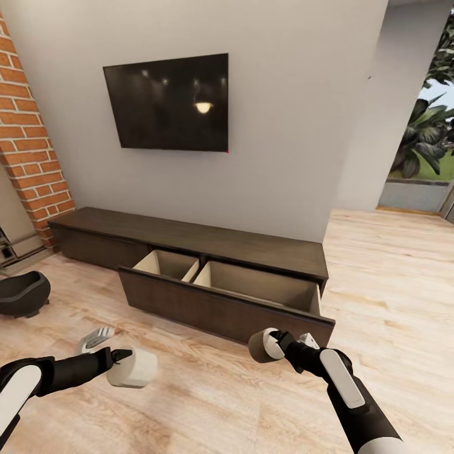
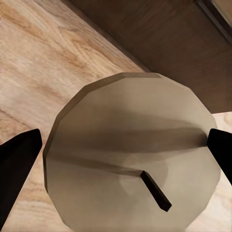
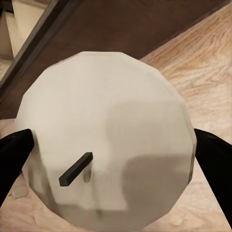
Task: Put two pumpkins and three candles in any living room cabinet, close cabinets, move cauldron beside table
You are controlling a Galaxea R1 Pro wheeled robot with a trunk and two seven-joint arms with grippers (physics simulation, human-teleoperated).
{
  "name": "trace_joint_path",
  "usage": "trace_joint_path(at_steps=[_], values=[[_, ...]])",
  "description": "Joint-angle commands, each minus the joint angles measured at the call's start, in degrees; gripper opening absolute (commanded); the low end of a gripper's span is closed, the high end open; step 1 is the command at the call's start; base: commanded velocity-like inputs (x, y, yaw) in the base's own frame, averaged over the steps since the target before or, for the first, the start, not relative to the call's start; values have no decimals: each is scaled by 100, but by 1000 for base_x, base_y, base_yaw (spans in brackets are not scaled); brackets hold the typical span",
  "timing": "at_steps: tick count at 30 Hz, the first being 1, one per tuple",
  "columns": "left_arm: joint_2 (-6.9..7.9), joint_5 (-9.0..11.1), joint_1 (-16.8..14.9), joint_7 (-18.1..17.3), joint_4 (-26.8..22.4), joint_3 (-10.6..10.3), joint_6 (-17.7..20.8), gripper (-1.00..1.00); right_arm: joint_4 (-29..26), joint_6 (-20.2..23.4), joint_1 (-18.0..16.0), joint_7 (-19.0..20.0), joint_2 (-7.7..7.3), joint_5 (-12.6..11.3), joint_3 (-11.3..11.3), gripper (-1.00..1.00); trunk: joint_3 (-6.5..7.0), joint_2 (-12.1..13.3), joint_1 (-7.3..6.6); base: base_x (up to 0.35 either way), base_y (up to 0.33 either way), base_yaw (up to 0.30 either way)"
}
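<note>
My left gripper (image 1: pixel 123 364) is shut on a cream candle (image 1: pixel 133 369), its black fingers (image 2: pixel 19 166) pressing the sides of the candle (image 2: pixel 130 145). My right gripper (image 1: pixel 277 344) is shut on a paler candle (image 1: pixel 265 345), whose wick end (image 3: pixel 76 169) faces the wrist camera. Both candles hang above the wood floor in front of the long dark cabinet (image 1: pixel 208 238). Its wide right-hand drawer (image 1: pixel 221 310) is pulled out, showing two pale compartments. The black cauldron (image 1: pixel 22 294) sits on the floor at far left. The pumpkins and the table are out of view.
A TV (image 1: pixel 169 102) hangs on the wall above the cabinet. A brick fireplace column (image 1: pixel 28 145) stands at left. A small grey ribbed piece is part of my left gripper. An opening to greenery (image 1: pixel 425 145) is at right.
</note>
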Motion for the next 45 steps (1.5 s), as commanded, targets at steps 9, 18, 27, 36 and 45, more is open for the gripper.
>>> trace_joint_path(at_steps=[9, 18, 27, 36, 45], values=[[1, 58, -3, 60, -5, 2, 21, -100, -11, -1, -3, -54, -7, -59, 4, -100, 128, 360, -199, 0, 0, -7], [1, 58, -3, 60, -5, 1, 22, -100, -2, -1, -3, -54, -11, -59, 4, -100, 290, 721, -397, 0, 0, -247], [1, 58, -3, 60, -5, -23, 22, -100, 68, -9, -3, -54, -5, -59, 4, -100, 451, 1082, -595, 0, 0, -280], [-3, 58, -3, 60, -5, -32, 20, -100, 23, -18, -3, -14, -4, 16, 54, -100, 613, 1443, -792, 0, 0, -144], [-19, 18, -3, 69, 3, -104, 14, -100, -160, -26, -3, 85, -4, 62, 352, -100, 774, 1804, -990, 0, 0, -1]])
